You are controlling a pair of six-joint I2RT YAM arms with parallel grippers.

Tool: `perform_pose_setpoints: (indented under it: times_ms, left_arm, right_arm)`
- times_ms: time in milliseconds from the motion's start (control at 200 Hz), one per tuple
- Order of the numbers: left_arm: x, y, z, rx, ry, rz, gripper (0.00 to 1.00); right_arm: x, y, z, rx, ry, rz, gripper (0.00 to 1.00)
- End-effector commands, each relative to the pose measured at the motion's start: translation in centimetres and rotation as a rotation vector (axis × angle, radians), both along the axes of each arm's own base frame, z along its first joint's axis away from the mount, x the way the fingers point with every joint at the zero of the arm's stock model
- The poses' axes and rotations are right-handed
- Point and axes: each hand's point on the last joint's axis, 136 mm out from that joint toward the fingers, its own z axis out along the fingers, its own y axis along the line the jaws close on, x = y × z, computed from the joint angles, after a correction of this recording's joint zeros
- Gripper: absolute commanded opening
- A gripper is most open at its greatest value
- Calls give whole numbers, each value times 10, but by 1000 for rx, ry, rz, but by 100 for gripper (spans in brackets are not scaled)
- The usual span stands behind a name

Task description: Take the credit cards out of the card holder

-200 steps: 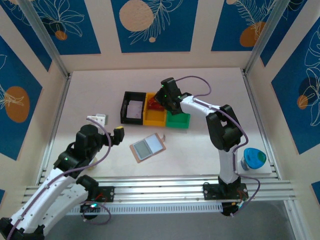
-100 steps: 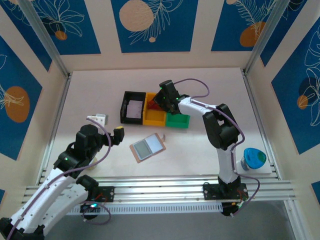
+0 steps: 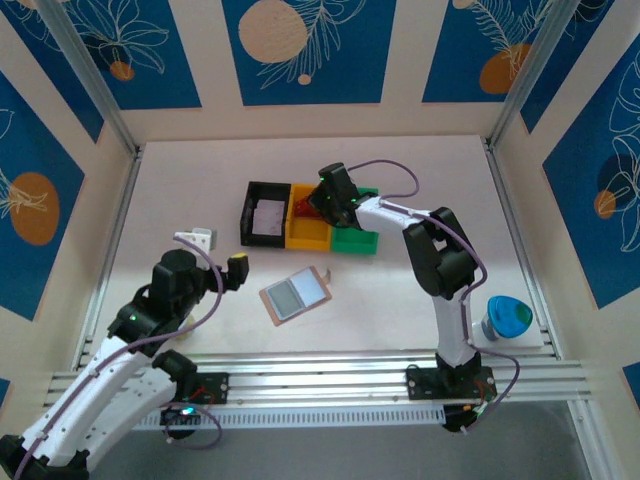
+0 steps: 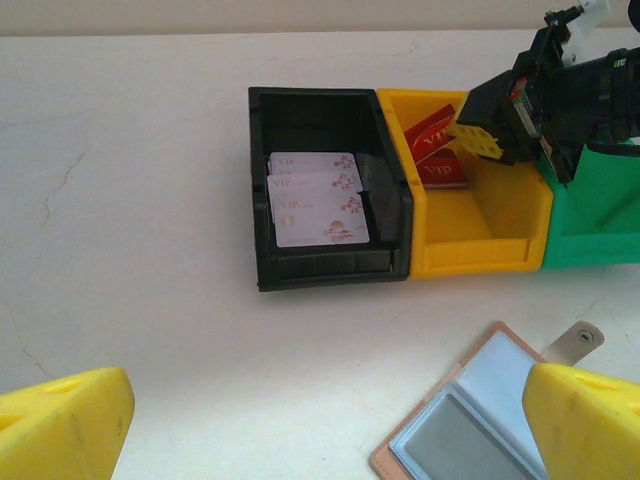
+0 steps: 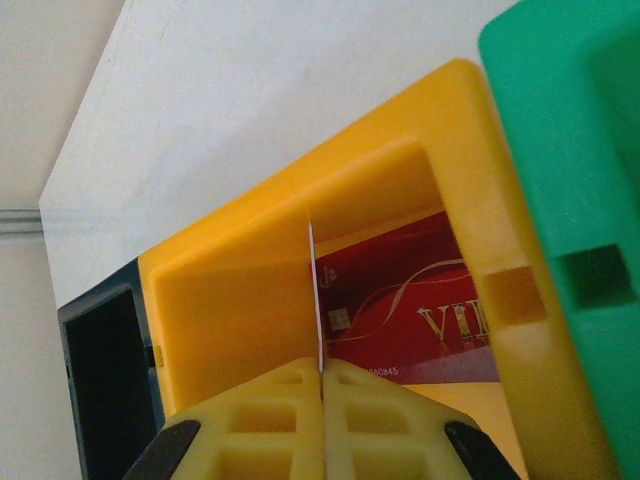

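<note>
Right gripper [image 5: 322,378] pinches card [image 5: 314,290] edge-on over yellow bin [image 5: 240,300]. Left gripper [image 4: 320,415] jaws wide, empty, near open card holder [image 4: 470,425].

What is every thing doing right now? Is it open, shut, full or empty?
card holder: open, lying flat.
black bin: has pale cards inside.
yellow bin: has red cards inside.
green bin: inside hidden.
left gripper: open, holding nothing.
right gripper: shut on a thin card, over the yellow bin.
</note>
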Motion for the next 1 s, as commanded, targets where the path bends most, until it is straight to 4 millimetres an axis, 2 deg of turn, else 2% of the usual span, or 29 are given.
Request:
perform_pose_setpoints:
  times_ms: [0,130,550,995]
  left_arm:
    - [1,-1,4,-16,-21,-8,100]
    - [1,-1,4,-15,-21,-10,100]
    - [1,-2,3,-15,-19,-13,100]
    - [0,-3,2,-17,-15,-17,100]
  right_arm:
    - [-3,-4,-16,-14,23,-33,12]
    - [-4,-8,-19,-16,40,-45,18]
    - [-4,-17,-14,-41,50,-56,25]
    - [-1,-20,11,-74,32,-56,30]
